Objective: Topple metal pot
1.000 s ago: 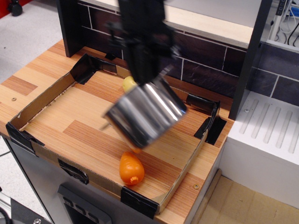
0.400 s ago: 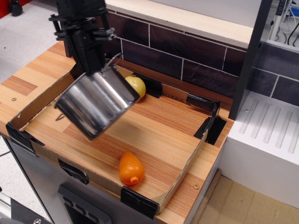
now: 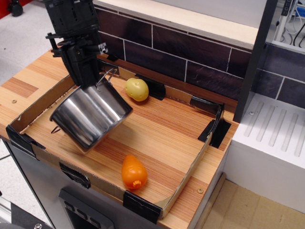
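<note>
The jaws [image 3: 90, 78] are closed on the rim of the metal pot [image 3: 90, 114], which hangs tilted directly below them over the wooden tabletop [image 3: 157, 129]. A yellow toy vegetable [image 3: 137, 89] lies just beside the jaws, and an orange one [image 3: 133, 172] lies well below them.

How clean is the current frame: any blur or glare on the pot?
In observation.image, the metal pot and the end effector look sharp, no motion smear; bright streaky reflections run down the pot's side but its outline stays readable; the yellow toy and orange toy are evenly lit.
</note>
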Motion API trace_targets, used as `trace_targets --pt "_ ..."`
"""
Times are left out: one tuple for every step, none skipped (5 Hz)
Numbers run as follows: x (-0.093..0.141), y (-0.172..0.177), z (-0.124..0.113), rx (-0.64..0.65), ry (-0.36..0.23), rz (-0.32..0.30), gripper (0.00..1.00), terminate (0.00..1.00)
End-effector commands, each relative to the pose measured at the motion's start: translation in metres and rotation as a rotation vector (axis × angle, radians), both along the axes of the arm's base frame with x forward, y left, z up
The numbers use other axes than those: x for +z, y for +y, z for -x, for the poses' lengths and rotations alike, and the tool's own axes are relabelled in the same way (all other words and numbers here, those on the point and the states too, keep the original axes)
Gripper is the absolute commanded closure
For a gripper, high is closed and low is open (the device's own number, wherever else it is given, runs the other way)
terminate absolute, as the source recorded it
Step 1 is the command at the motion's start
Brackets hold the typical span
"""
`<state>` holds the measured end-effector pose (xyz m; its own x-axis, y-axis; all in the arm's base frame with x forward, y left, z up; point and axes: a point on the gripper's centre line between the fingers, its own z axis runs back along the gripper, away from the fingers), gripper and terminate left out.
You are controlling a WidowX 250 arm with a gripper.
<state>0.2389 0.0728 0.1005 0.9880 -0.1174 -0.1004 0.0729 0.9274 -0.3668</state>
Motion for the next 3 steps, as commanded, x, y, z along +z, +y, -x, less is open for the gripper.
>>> trace_targets --pt "-0.001 0.026 -0.009 0.036 -0.051 -0.076 1.00 0.00" --pt "0.002 0.035 -0.012 0.059 -0.065 -0.111 1.00 0.00" --pt "0.012 0.037 -0.011 0.046 -0.103 -0.174 0.00 0.00"
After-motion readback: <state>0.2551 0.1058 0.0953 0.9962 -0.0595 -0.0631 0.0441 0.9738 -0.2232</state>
